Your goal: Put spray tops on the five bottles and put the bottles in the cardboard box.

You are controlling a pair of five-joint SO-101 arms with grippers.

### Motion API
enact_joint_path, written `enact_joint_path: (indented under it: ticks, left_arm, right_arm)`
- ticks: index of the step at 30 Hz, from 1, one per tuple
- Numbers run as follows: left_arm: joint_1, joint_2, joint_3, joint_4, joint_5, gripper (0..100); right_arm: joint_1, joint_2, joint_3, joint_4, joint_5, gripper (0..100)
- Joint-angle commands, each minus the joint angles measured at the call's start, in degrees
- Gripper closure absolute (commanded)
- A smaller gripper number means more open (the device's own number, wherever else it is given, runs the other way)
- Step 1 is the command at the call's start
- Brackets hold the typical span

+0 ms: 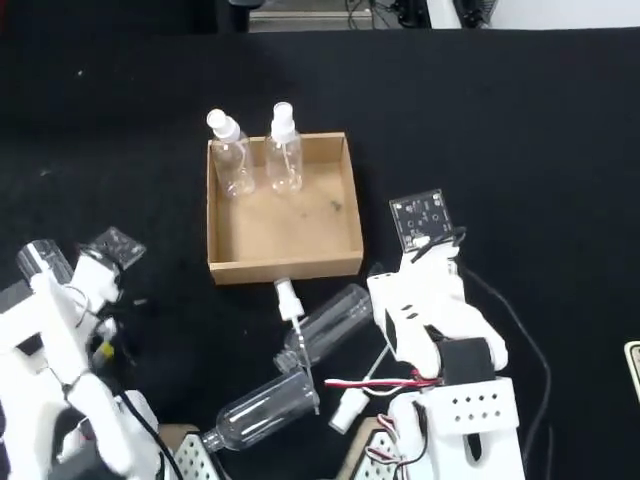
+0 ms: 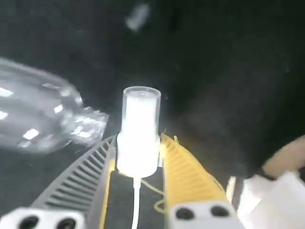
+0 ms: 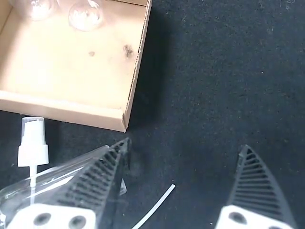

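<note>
Left gripper (image 2: 138, 143): lower left of the high view; jaws pinched on the collar of the held spray top (image 2: 139, 119), clear cap up, dip tube trailing between the jaws.
Blurred bottle (image 2: 40, 119): just beside the held top; which of the five, unclear.
Cardboard box (image 1: 285, 268): centre, open upward.
Topped bottles (image 1: 233, 165): two, upright, side by side against the box's upper wall.
Upper lying bottle (image 1: 335, 315): below the box; neck bare, a loose spray top (image 1: 288, 298) lying across the bottle.
Lower lying bottle (image 1: 262, 408): bottom centre, neck bare.
Other loose spray top (image 1: 350, 408): just right of that bottle.
Right gripper (image 3: 186, 150): jaws spread wide, nothing between, over bare table off the box's lower right corner.
Handling: judged light, thin-walled, smooth, apt to roll; best held mid-body, gently; tops by the collar, never the thin tube.
</note>
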Motion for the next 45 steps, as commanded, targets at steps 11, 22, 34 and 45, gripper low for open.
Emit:
enact_joint_path:
  ticks: [11,22,34,45]
  left_arm:
    - [39.60,-14.33,-23.52,29.63,28.40,97]
    - [31.60,-9.23,-29.05,29.45,33.76,97]
    - [17.54,-8.97,-30.29,29.19,33.67,97]
    - [7.34,-8.62,-29.23,29.19,24.70,97]
  right_arm:
    - [11.96,-1.27,-4.62,2.55,0.09,69.1]
    - [11.78,-1.36,-4.53,2.46,0.09,69.1]
    - [1.41,2.42,-12.18,12.04,18.29,69.1]
    - [-5.98,3.21,-15.69,19.69,29.36,69.1]
